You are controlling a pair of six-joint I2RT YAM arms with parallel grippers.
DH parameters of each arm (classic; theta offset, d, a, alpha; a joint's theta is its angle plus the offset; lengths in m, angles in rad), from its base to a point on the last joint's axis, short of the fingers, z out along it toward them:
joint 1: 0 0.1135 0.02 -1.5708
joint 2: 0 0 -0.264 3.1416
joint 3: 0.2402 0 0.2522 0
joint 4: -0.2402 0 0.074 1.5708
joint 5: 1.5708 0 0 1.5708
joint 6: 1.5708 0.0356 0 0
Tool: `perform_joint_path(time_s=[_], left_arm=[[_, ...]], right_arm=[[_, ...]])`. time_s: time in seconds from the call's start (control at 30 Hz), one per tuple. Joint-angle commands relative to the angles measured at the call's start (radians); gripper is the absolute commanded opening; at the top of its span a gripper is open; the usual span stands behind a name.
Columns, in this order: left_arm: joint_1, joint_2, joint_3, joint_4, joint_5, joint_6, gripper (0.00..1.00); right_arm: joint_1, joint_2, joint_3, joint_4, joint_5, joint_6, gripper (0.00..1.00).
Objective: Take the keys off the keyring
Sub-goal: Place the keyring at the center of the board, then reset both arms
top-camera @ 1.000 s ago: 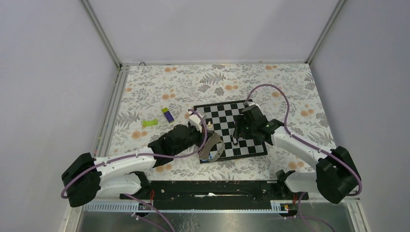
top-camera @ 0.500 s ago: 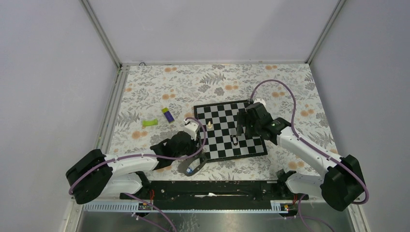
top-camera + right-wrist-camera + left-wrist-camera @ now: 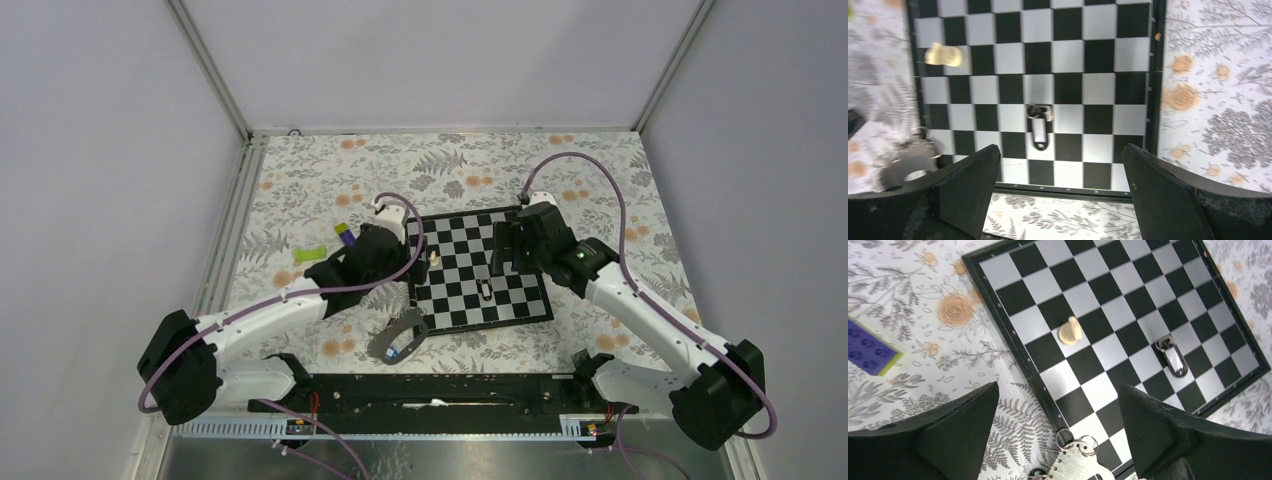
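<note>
One silvery key (image 3: 485, 290) lies loose on the chessboard (image 3: 520, 300), also in the left wrist view as key (image 3: 1172, 356) and the right wrist view as key (image 3: 1039, 128). The keyring (image 3: 396, 339), a floppy grey strap with a bit of blue, lies on the tablecloth off the board's near left corner. Its silvery plate with small rings (image 3: 1079, 460) shows below my left gripper (image 3: 1058, 387), which is open and empty above the board's left edge (image 3: 400, 262). My right gripper (image 3: 1060, 147) is open and empty over the board's right half.
A pale pawn (image 3: 435, 258) stands on the board near its left edge. A purple-and-yellow stick (image 3: 347, 236) and a lime-green piece (image 3: 311, 254) lie on the floral cloth to the left. Frame posts bound the table.
My left gripper opened and let go of the keyring, which dropped off the board's near left corner; that arm then swung up and away. My right gripper opened wider and drew back from the key.
</note>
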Motion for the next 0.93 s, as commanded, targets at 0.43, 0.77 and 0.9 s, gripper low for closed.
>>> perform_joint_path(time_s=[0.43, 0.77, 0.9], left_arm=[[0.033, 0.049, 0.378, -0.327, -0.214, -0.136, 0.99], [0.04, -0.008, 0.423, -0.362, -0.283, -0.081, 0.99], [0.052, 0.004, 0.441, -0.398, -0.295, -0.094, 0.99]], right_arm=[[-0.007, -0.365, 0.058, 0.12, 0.133, -0.1, 0.99], [-0.007, -0.393, 0.073, 0.112, 0.176, -0.127, 1.0], [-0.008, -0.372, 0.066, 0.117, 0.154, -0.127, 1.0]])
